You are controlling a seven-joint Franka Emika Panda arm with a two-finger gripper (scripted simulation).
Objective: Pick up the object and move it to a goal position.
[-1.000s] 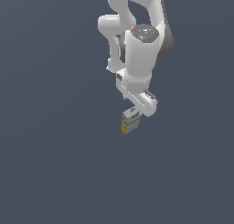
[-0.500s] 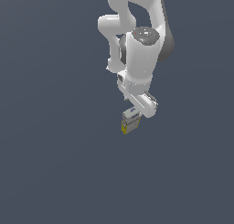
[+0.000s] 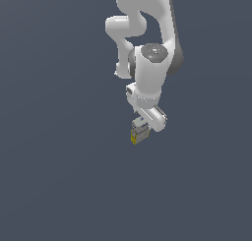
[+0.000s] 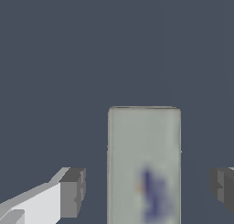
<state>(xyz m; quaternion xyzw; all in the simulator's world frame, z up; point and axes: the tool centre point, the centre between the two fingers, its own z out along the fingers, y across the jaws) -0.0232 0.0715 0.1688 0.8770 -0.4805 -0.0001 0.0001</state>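
My arm has tilted slightly; my hand [image 4: 146,191] stays spread around the box [image 4: 144,163], whose blue mark [image 4: 153,195] is unreadable.

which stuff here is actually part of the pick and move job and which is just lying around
Part of the job:
- small box, grey-white with a blue mark on top and a yellow end
- end effector, open, one finger on each side of the box with gaps showing in the wrist view

Just lying about:
- nothing else visible, only the plain dark surface
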